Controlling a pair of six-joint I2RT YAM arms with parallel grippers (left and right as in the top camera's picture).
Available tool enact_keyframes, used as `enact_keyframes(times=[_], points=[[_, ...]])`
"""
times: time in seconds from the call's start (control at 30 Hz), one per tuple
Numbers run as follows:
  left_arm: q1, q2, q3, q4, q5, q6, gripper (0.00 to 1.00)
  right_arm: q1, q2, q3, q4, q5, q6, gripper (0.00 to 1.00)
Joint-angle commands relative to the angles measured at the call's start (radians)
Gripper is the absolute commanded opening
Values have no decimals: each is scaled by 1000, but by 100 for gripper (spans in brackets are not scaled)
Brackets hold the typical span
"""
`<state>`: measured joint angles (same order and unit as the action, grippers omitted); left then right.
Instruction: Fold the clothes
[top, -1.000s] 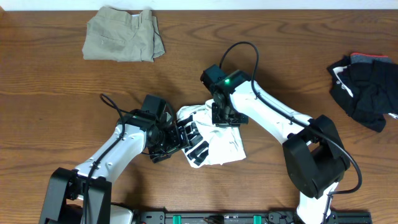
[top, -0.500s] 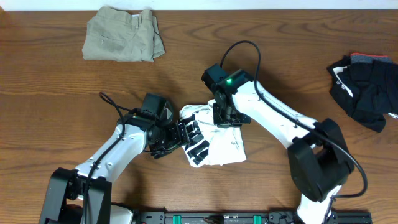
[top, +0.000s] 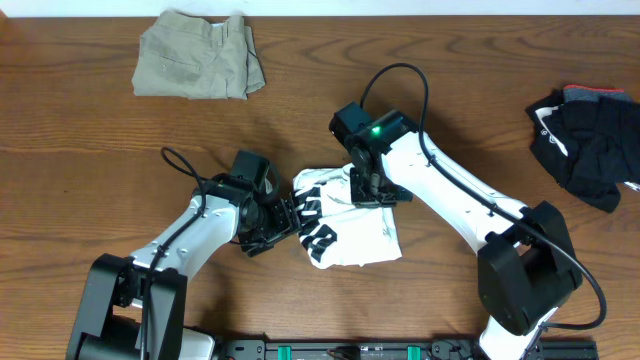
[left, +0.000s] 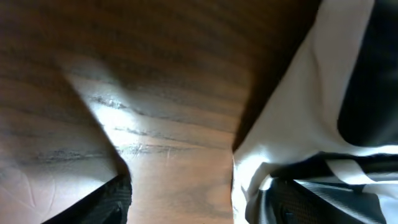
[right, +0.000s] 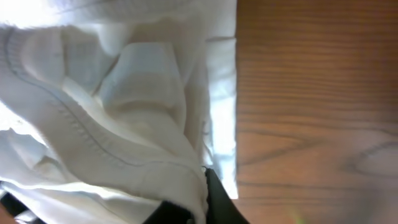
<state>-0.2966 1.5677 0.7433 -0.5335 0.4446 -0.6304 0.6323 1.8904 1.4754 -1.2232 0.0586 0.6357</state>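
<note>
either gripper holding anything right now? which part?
Right gripper appears to pinch the white T-shirt at its far edge. Left gripper is open, straddling the shirt's left edge.

shirt (top: 352, 228): crumpled, print half folded under, top edge covered by right gripper (top: 371, 190); cut off by the frame in both wrist views
right gripper: fingertips buried in cloth, grip unreadable
left gripper (top: 287, 214): fingertips clipped by bottom of wrist view, blurred
black bundle (top: 585, 140): clipped at right edge, garment type unclear
table (left: 155, 93): out of focus in left wrist view
</note>
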Motion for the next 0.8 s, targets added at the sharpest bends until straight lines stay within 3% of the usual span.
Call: enact_keyframes(times=[0.0, 0.63, 0.77], points=[[-2, 24, 10, -2, -31, -4, 73, -17, -26, 0, -34, 104, -4, 10], [-2, 24, 10, -3, -38, -3, 73, -64, -26, 0, -200, 232, -1, 24], [-2, 24, 10, -3, -38, -3, 73, -71, -26, 0, -220, 256, -1, 41]])
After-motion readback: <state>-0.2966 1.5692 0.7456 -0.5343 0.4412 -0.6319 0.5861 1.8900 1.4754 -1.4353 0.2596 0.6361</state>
